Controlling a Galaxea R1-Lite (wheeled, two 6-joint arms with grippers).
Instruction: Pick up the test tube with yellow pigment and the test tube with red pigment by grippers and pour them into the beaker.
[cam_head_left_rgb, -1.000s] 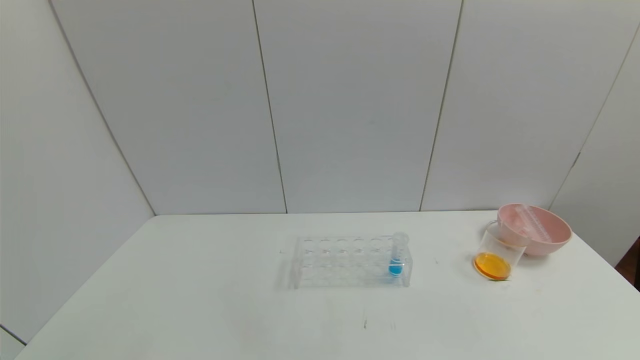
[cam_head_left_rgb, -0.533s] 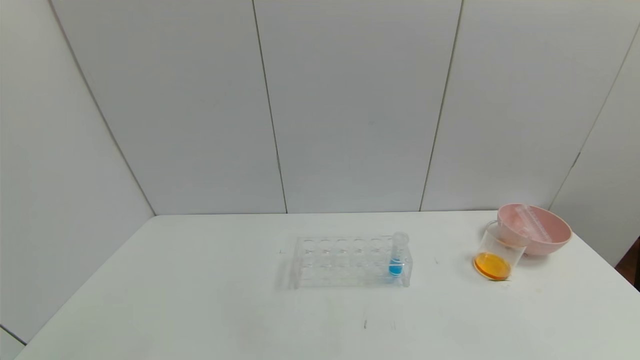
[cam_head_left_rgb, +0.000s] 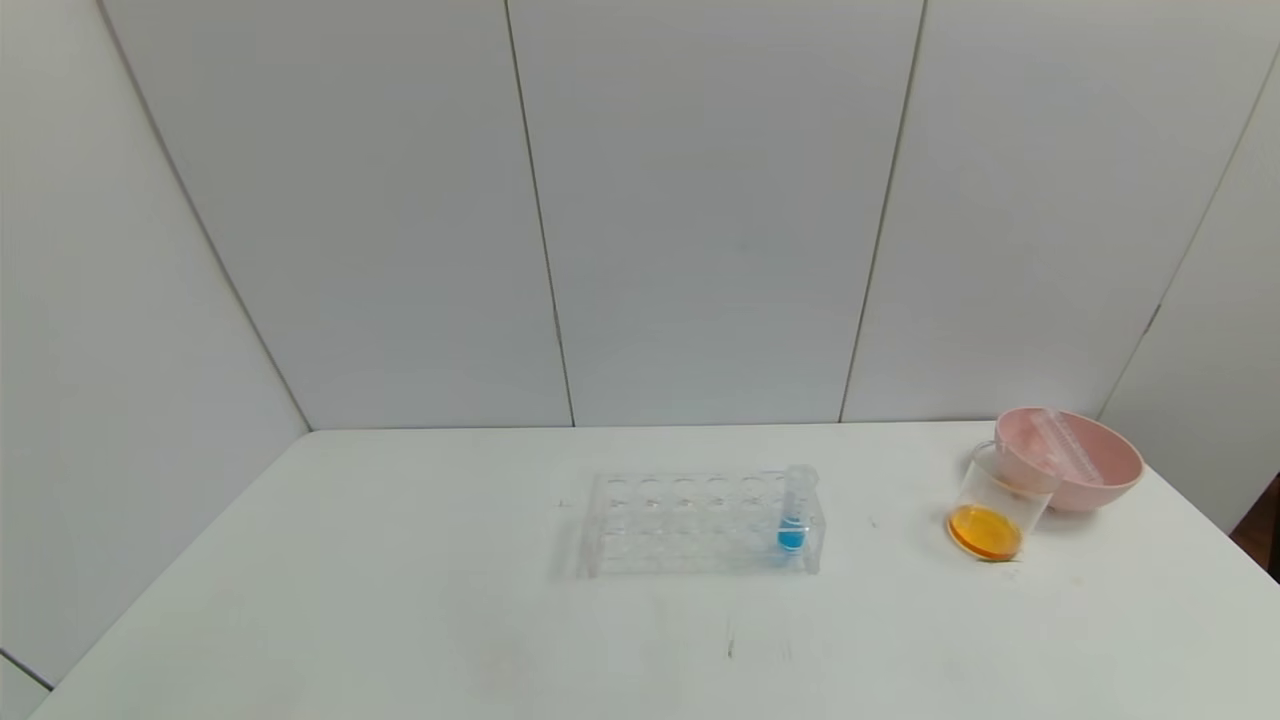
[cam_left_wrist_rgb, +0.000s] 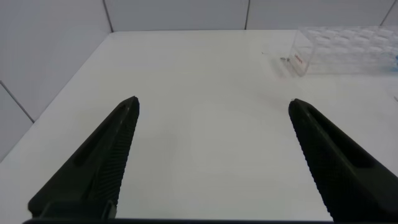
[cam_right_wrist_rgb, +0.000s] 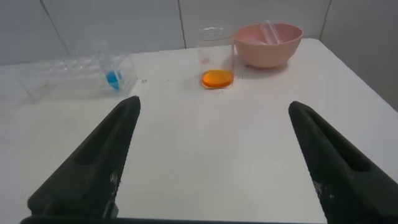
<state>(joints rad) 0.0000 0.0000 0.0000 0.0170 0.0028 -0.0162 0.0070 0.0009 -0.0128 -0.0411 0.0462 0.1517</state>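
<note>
Low in the left wrist view, the left gripper (cam_left_wrist_rgb: 211, 109) hovers over bare table (cam_left_wrist_rgb: 205, 149), fingers spread wide and empty. The right gripper (cam_right_wrist_rgb: 214, 112) is likewise wide open and holds nothing. Farther off, at the head view's centre, a rack (cam_head_left_rgb: 700, 523) holds a blue tube (cam_head_left_rgb: 795, 510). At right stands the beaker (cam_head_left_rgb: 995, 510) with orange liquid, touching a pink bowl (cam_head_left_rgb: 1085, 470) holding an empty tube (cam_head_left_rgb: 1062, 445).

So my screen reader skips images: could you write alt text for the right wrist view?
The right pincer hangs open over a white table. Beyond it stand a beaker holding orange liquid, a pink bowl, and a clear rack with one blue-liquid tube.
</note>
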